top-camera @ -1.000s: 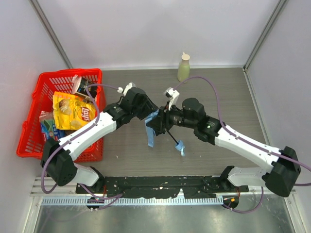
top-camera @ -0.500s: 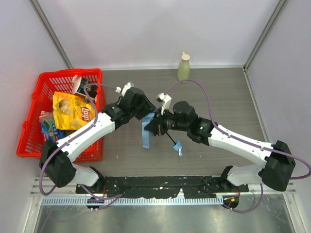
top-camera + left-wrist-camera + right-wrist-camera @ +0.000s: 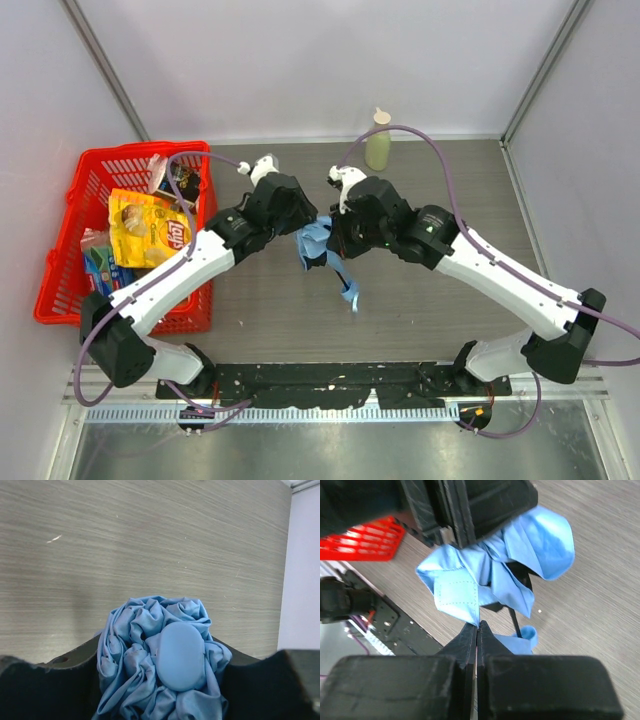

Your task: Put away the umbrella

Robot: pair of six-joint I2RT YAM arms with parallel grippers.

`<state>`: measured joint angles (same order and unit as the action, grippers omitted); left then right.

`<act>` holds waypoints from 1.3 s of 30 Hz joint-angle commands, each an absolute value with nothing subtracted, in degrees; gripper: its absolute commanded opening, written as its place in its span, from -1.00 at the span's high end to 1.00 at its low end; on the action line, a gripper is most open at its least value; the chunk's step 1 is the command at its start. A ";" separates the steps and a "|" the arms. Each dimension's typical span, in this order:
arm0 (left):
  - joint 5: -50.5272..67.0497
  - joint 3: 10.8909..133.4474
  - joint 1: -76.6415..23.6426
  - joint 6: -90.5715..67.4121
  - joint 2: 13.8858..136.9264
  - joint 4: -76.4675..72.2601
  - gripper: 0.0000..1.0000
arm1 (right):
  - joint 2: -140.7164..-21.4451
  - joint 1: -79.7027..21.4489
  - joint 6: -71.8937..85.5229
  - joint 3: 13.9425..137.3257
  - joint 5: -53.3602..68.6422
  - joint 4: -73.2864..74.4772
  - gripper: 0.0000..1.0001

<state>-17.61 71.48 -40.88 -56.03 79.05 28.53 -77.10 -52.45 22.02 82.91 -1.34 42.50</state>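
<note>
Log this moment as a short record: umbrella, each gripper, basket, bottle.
umbrella: sky-blue fabric bunched, held above the table between both grippers
left gripper: closed on the bunched fabric
right gripper: shut, apparently pinching a fabric flap corner
basket: red, at the left, holding snack packs
bottle: pale green, upright at the far edge

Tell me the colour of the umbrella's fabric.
Sky blue; the umbrella shows best in the left wrist view.

White-shelled arms with black joints — purple cables looping along them.
</note>
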 commanded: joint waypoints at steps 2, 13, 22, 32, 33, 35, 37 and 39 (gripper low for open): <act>-23.38 74.79 -40.08 -51.68 76.99 26.63 1.00 | -78.31 -53.09 17.84 86.13 -6.33 54.23 0.99; -21.98 69.09 -40.08 -51.42 73.13 20.22 1.00 | -75.50 -51.77 19.34 79.90 9.32 46.75 0.98; -23.73 72.33 -40.08 -49.48 76.11 23.90 1.00 | -78.57 -53.78 16.26 88.58 -20.26 63.89 0.99; -19.44 77.17 -38.94 -54.32 82.26 21.02 1.00 | -80.36 -67.06 21.19 87.74 -17.83 48.82 0.61; -16.90 77.08 -38.33 -54.40 82.61 18.66 1.00 | -78.16 -66.97 21.53 82.41 -4.53 39.64 0.45; -10.06 74.98 -36.31 -54.84 82.44 10.77 1.00 | -74.37 -65.93 25.38 77.55 5.21 32.13 0.31; -3.72 71.30 -34.46 -56.33 81.66 0.41 1.00 | -71.11 -63.74 29.17 73.85 9.99 28.67 0.14; 1.38 68.13 -33.14 -57.39 80.95 -9.36 1.00 | -67.25 -60.13 31.20 70.60 11.42 27.34 0.10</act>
